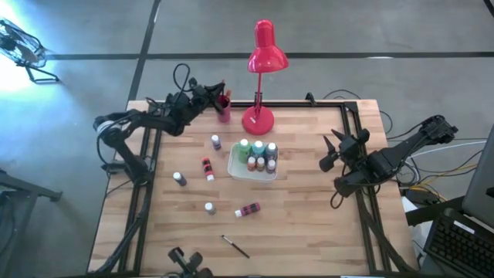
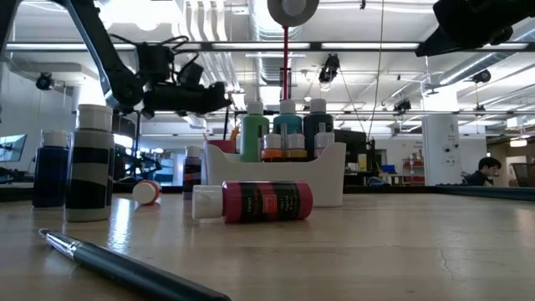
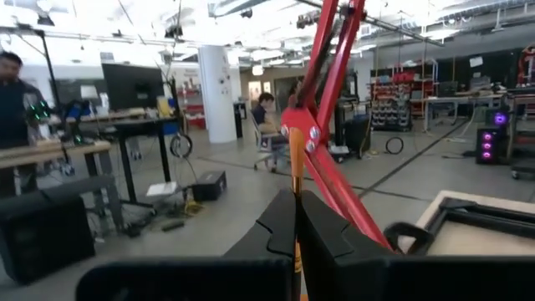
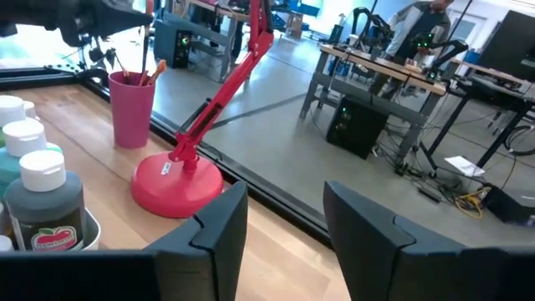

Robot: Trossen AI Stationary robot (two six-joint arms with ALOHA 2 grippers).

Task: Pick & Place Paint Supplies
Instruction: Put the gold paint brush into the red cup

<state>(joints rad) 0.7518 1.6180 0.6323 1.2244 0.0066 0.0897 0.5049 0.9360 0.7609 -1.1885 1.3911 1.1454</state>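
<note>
**Brush going into cup, bottles part sorted**

Loose brush lies lowest in the high view, still to collect. Left gripper is clenched on a wooden brush above the pink cup, upper centre. About six paint bottles stand in the white tray mid-frame. Five bottles remain on the table, left of and below the tray, including a red one on its side. Right gripper hangs released, empty, right of tray. Roughly half done.

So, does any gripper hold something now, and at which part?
The left gripper, above the pink cup, is shut on a brush, gripping its orange wooden handle. The right gripper is open and holds nothing.
</note>
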